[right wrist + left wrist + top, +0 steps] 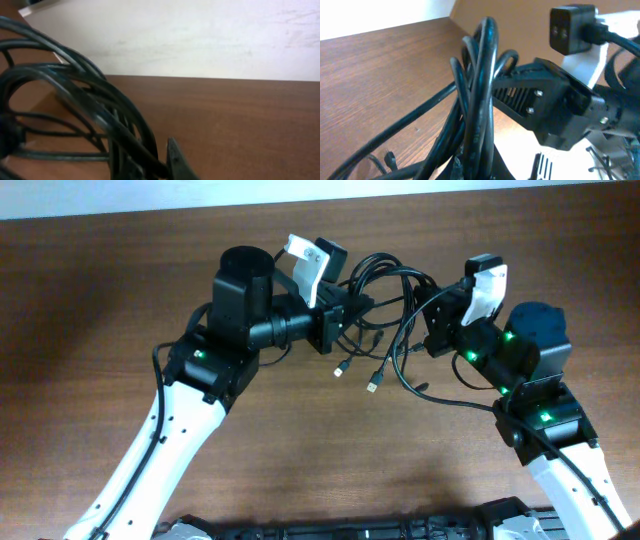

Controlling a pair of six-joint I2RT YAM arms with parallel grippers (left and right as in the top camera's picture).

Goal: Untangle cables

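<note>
- Overhead view up, and the cables are one knot of black loops at the far middle of the tabletop, strung between both arms.
- The left gripper is buried in the left side of the bundle. Pinching or spread?
- Pinching. The right gripper is nearly shut too, tucked against the right side of the loops.
- Two small plugs stick out on the near side of the knot.
- And one strand trails off to the right, near the right arm. On the left wrist camera, black loops rise right against the lens.
</note>
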